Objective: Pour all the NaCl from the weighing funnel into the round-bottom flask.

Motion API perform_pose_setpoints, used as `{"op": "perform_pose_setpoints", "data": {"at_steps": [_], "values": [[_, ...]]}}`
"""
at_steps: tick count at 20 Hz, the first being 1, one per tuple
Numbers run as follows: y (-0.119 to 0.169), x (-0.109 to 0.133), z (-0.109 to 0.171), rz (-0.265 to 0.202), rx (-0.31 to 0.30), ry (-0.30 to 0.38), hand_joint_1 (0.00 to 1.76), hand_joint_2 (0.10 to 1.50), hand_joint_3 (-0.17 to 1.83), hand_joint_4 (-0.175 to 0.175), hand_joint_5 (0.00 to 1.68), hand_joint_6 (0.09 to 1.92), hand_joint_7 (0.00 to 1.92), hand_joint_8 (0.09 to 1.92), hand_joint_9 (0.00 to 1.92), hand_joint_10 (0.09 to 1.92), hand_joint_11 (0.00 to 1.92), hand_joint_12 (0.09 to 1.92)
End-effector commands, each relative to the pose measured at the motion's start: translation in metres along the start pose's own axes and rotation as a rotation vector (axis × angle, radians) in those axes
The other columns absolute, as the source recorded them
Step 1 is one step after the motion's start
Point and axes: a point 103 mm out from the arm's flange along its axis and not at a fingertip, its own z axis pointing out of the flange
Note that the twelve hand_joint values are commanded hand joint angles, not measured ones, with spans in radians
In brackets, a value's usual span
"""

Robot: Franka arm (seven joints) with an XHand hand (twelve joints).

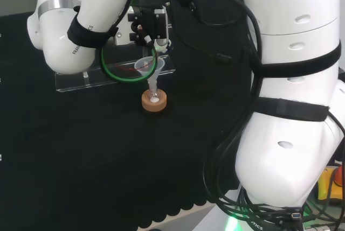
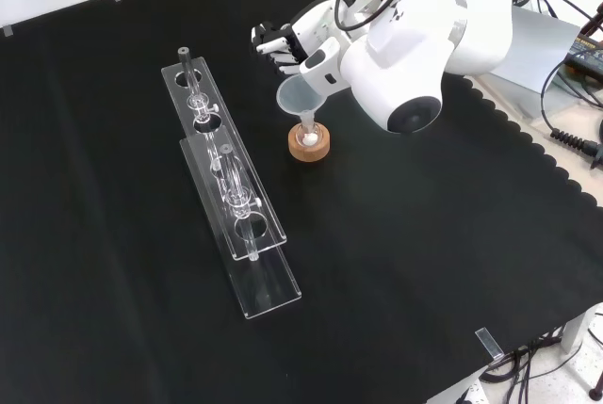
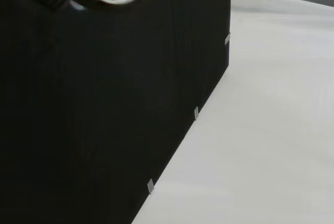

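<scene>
A clear weighing funnel (image 2: 299,95) stands upright in the small round-bottom flask (image 2: 307,136), its stem pointing down into the flask's neck. The flask sits in a cork ring (image 2: 309,149) and has white powder at its bottom. The hand (image 2: 283,42) is just above and behind the funnel, fingers curled, not holding it. In the head view the funnel (image 1: 146,65) stands over the cork ring (image 1: 154,102), with the hand (image 1: 152,25) partly hidden behind the arm's links.
Two long clear racks (image 2: 229,192) with glass pieces lie left of the flask in the front view; in the head view a rack (image 1: 97,78) lies behind it. The arm's big white link (image 2: 415,56) hangs right of the flask.
</scene>
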Motion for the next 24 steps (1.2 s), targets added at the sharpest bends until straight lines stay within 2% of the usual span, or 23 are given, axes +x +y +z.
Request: {"op": "perform_pose_setpoints", "data": {"at_steps": [1,15,21,24], "values": [[-0.001,-0.003,0.001,0.005,-0.006,0.0,1.08,0.7,0.68,0.175,1.15,0.89,0.9,0.64,1.03,0.47,0.49,1.28],[-0.002,-0.003,0.013,0.01,-0.008,0.018,1.08,0.7,0.68,0.175,1.15,0.89,0.91,0.64,1.03,0.47,0.5,1.28],[0.0,-0.003,0.015,-0.004,-0.035,0.119,1.08,0.7,0.68,0.175,1.15,0.89,0.91,0.64,1.03,0.47,0.5,1.28],[0.001,-0.007,0.02,-0.007,-0.054,0.197,1.08,0.7,0.68,0.175,1.15,0.89,0.91,0.64,1.03,0.47,0.5,1.28]]}}
